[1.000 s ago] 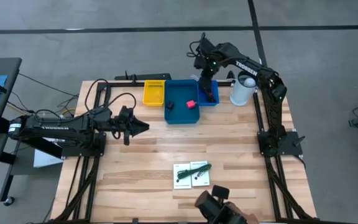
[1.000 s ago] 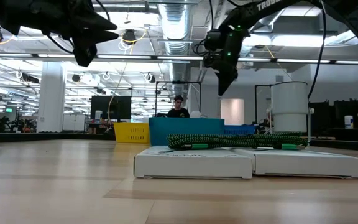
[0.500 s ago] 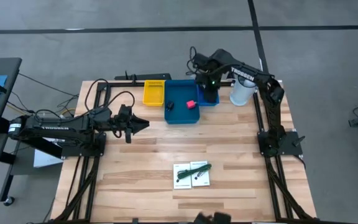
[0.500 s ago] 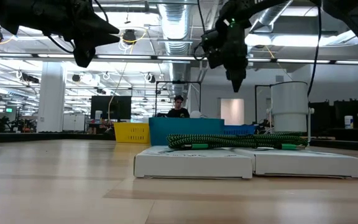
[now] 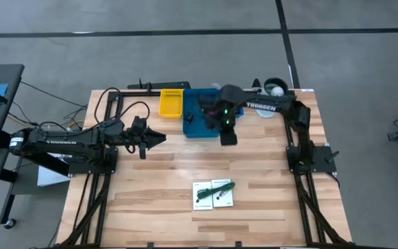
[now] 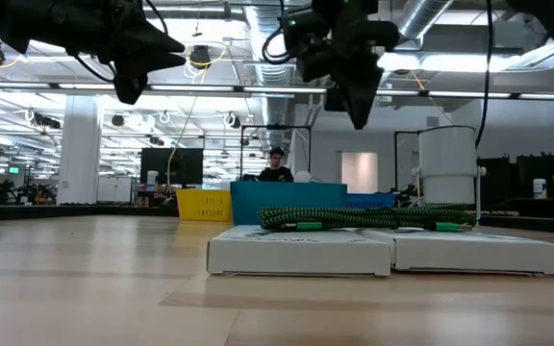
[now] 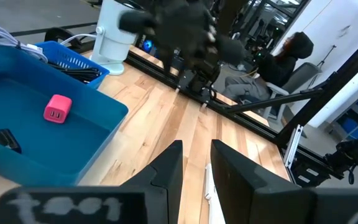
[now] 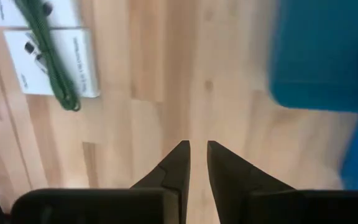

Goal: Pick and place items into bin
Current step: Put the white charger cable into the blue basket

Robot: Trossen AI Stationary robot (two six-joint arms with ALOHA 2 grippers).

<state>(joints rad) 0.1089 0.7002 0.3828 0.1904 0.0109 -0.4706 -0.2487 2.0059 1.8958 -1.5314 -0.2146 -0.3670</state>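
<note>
Two white printed boxes [image 5: 213, 197] lie side by side near the table's near edge, with a green cord [image 5: 218, 187] resting across their tops [image 6: 364, 218]. The blue bin [image 5: 195, 104] on the far side holds a pink-red block [image 7: 58, 107] and a black piece [image 7: 2, 138]. My right gripper [image 5: 229, 138] hovers shut and empty above the bin's near edge; its wrist view looks down on bare wood, with the boxes [image 8: 48, 56] farther off. My left gripper [image 5: 161, 138] waits shut and empty in the air left of the bin.
A yellow tray [image 5: 171, 102] stands left of the bin. A small blue tray [image 7: 73, 59] with black pieces and a white pitcher [image 5: 275, 88] stand to its right. Bare wood stretches between bin and boxes. A person [image 6: 277, 165] sits in the room beyond.
My right gripper has swung from above the small blue tray at the far edge toward the table's near side, crossing the blue bin to its near edge. The left arm and all the objects have stayed put.
</note>
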